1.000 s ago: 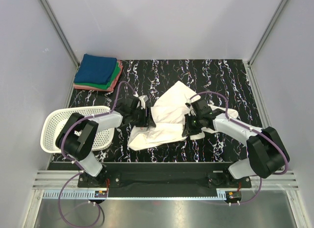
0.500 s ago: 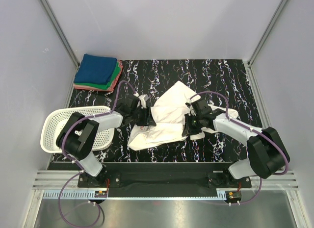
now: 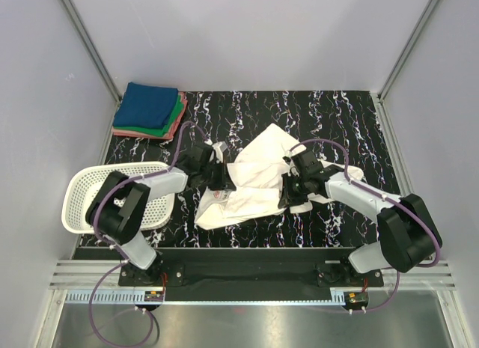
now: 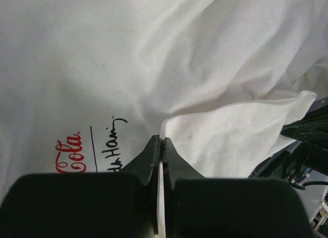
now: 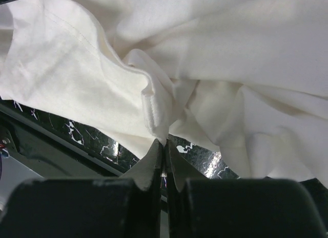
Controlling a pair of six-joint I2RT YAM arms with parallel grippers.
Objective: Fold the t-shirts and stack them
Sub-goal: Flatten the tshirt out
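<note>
Over veined black table [image 3: 322,116], left jaws and right jaws pinch the crumpled white t-shirt [image 3: 258,165].

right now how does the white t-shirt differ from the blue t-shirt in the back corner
The white t-shirt lies crumpled and spread out mid-table; the blue t-shirt is neatly folded. The white t-shirt is pinched by the left gripper and right gripper; the blue t-shirt is untouched. The white t-shirt lies alone; the blue t-shirt tops a folded stack. Both are cloth shirts.

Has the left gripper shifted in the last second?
Yes, slightly: the left gripper edged toward the folded t-shirt stack at the far left, shutting on the white t-shirt.
</note>
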